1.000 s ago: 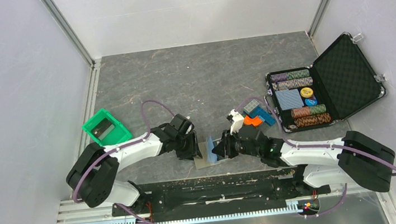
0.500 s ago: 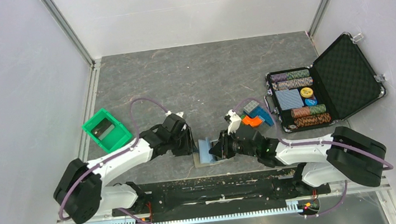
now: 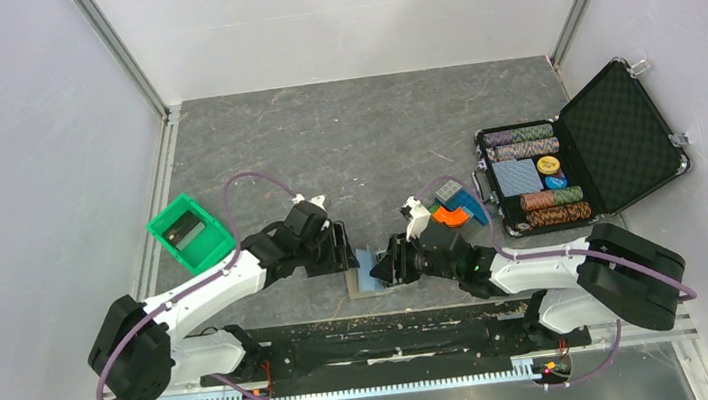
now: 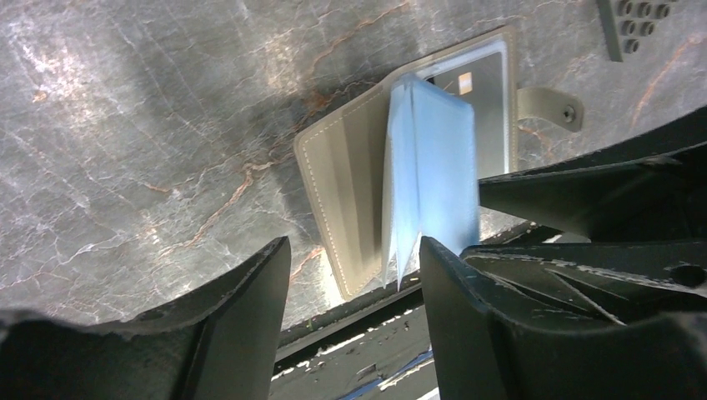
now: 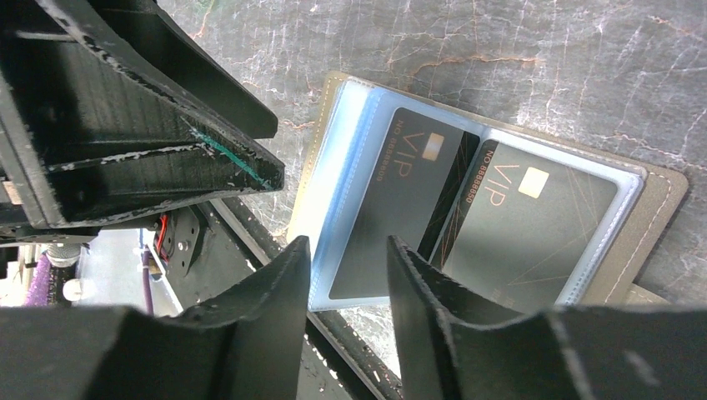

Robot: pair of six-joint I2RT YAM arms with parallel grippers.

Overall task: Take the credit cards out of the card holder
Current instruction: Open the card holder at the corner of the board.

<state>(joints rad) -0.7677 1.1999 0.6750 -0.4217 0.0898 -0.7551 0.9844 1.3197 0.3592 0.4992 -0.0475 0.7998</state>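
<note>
The card holder [image 3: 370, 278] is lying open on the table [image 3: 362, 129], near the front edge, between the two claws. Its blue see-through pages [image 4: 429, 167] are standing up. Two dark credit cards [image 5: 408, 200] are sitting inside the pages, so no card is out yet. The left claw [image 4: 354, 267] is waiting wide open just left of the holder, holding nothing. The right claw [image 5: 348, 267] is reaching in from the right with only a narrow gap, right at the page edge. All the pulling out is left to do.
</note>
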